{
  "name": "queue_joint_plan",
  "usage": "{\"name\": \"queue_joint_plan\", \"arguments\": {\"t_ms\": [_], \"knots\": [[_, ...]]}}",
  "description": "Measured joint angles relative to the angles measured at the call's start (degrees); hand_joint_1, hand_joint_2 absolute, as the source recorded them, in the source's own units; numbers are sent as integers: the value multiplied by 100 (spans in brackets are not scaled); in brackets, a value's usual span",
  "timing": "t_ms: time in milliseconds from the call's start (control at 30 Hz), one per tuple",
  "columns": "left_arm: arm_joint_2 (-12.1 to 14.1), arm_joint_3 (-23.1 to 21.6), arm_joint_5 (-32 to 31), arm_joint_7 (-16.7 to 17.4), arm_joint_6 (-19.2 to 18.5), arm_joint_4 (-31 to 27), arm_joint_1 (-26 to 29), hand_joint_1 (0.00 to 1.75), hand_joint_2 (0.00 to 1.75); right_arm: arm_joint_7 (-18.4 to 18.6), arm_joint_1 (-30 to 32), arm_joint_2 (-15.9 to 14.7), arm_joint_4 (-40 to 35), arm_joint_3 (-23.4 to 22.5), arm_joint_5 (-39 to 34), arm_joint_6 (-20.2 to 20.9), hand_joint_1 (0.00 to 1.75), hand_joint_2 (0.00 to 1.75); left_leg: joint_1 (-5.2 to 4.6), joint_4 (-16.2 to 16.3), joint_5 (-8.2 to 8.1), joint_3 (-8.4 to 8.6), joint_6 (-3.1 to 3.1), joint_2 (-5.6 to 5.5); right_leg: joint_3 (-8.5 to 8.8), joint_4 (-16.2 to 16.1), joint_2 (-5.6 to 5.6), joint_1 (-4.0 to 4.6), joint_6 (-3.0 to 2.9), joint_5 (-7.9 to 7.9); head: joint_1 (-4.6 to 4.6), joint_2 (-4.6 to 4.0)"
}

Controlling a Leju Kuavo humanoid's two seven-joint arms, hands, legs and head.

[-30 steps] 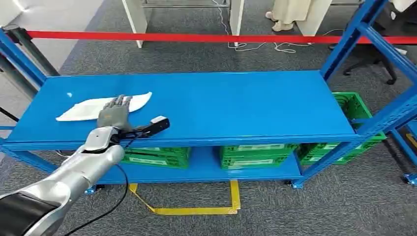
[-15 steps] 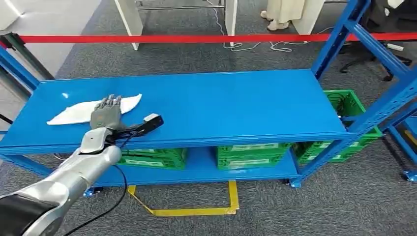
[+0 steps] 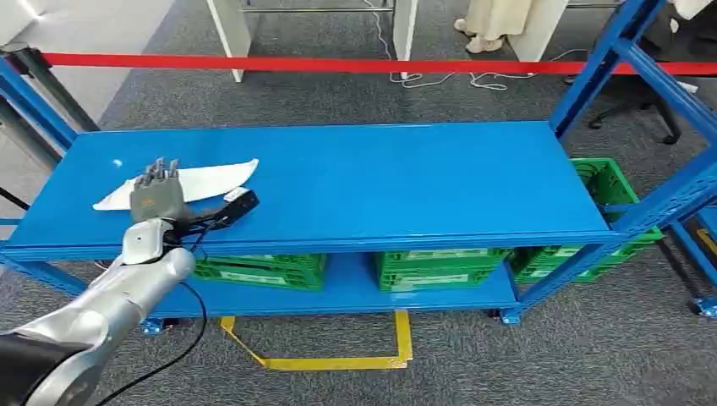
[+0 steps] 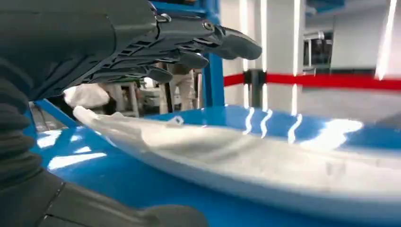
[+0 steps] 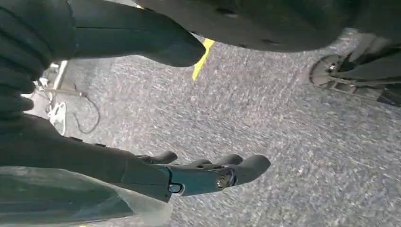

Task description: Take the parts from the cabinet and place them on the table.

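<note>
where the white part [image 3: 182,183] lies flat on the left of the blue shelf [image 3: 380,182], it is seen long and thin, with its near edge partly covered by the left hand [image 3: 155,196]. seen from the left wrist, the part [image 4: 265,161] is shown as a pale shallow piece resting on the glossy blue surface, and the left hand [image 4: 118,42] is held just above it with fingers stretched out and apart, nothing gripped. the right hand [image 5: 189,177] is seen hanging over grey carpet, fingers extended and empty. green crates [image 3: 440,266] are stored on the lower shelf, and a red tape [image 3: 338,64] is stretched behind the rack.
</note>
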Motion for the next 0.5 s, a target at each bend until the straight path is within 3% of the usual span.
{"name": "queue_joint_plan", "arguments": {"t_ms": [67, 133, 167, 200, 300, 333, 367, 400, 467, 500], "knots": [[58, -2, -153, 134, -297, 114, -53, 0, 175, -17, -3, 2, 0, -22, 2, -4, 0, 175, 9, 7, 23, -16, -50, 2, -32, -7, 32, 4, -46, 8, -15, 0], [114, -2, -245, 219, -284, 162, -55, 0, 175, -26, 11, 2, 0, -57, 15, -9, 0, 175, 21, -1, 13, -7, -101, 3, -14, -31, 35, -13, -122, 35, -11, 0], [138, -2, -285, 258, -271, 178, -64, 0, 175, -35, 10, 2, 0, -61, 24, -20, 0, 175, 36, 78, -73, -29, -140, 9, -3, -39, 30, -26, -155, 44, -17, 0], [171, -2, -331, 293, -275, 199, -89, 0, 175, -44, -1, 4, 0, -68, 33, -24, 0, 175, 37, 350, -252, -141, -164, 11, -1, -39, 30, -26, -195, 36, -39, 0], [270, -2, -464, 387, -338, 293, -110, 0, 175, -48, -1, 9, 0, -96, 37, -22, 0, 175, 39, 1667, -791, -732, -207, 11, 12, -37, 37, -23, -225, 25, -35, 0], [289, -2, -486, 388, -369, 322, -107, 0, 175, -48, 2, 9, 0, -103, 37, -22, 0, 175, 41, 1786, -771, -804, -204, 11, 19, -36, 37, -22, -227, 23, -35, 0], [307, -2, -490, 388, -421, 346, -108, 0, 175, -46, 5, 9, 0, -107, 37, -22, 0, 175, 42, 1663, -632, -757, -194, 11, 26, -35, 38, -22, -225, 21, -33, 0], [326, -2, -501, 387, -476, 359, -113, 0, 175, -39, 4, 11, 0, -107, 35, -20, 0, 175, 42, 1301, -384, -605, -176, 11, 32, -32, 38, -21, -224, 14, -35, 0], [361, -2, -534, 401, -588, 374, -131, 0, 175, -37, -3, 15, 0, -109, 35, -9, 0, 175, 40, 293, 126, -146, -123, 11, 63, -32, 41, -21, -202, -4, -35, 0], [381, -4, -563, 414, -642, 383, -147, 0, 175, -42, -1, 15, 0, -114, 33, 0, 0, 175, 19, 105, 53, -31, -108, 10, 49, -27, 43, 3, -181, -15, -26, 0]]}}
